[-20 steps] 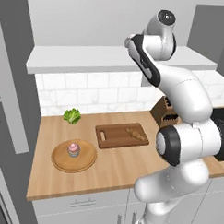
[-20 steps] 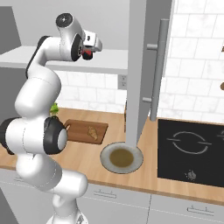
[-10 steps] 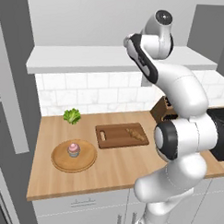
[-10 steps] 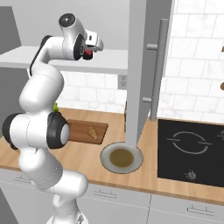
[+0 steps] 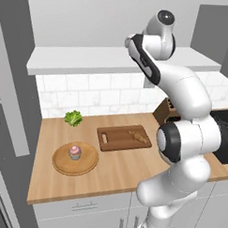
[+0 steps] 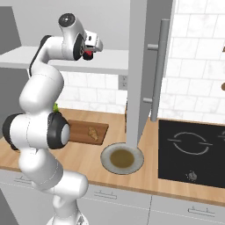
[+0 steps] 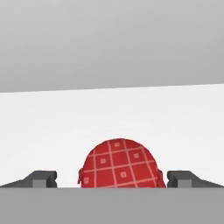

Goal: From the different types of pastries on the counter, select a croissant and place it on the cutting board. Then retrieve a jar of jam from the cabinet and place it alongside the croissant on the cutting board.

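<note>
Hand view: the jar of jam (image 7: 121, 164) sits dead ahead of my pincer (image 7: 112, 179), centred between the two fingertips (image 7: 41, 178), which stand wide open on either side and grip nothing. Its red checked top faces me; it rests on the white cabinet (image 7: 112, 118) shelf. I judge a straight advance would bring the jaws around it. Right base view places the croissant (image 6: 92, 132) on the cutting board (image 6: 83, 132), down on the worktop (image 6: 88, 160).
</note>
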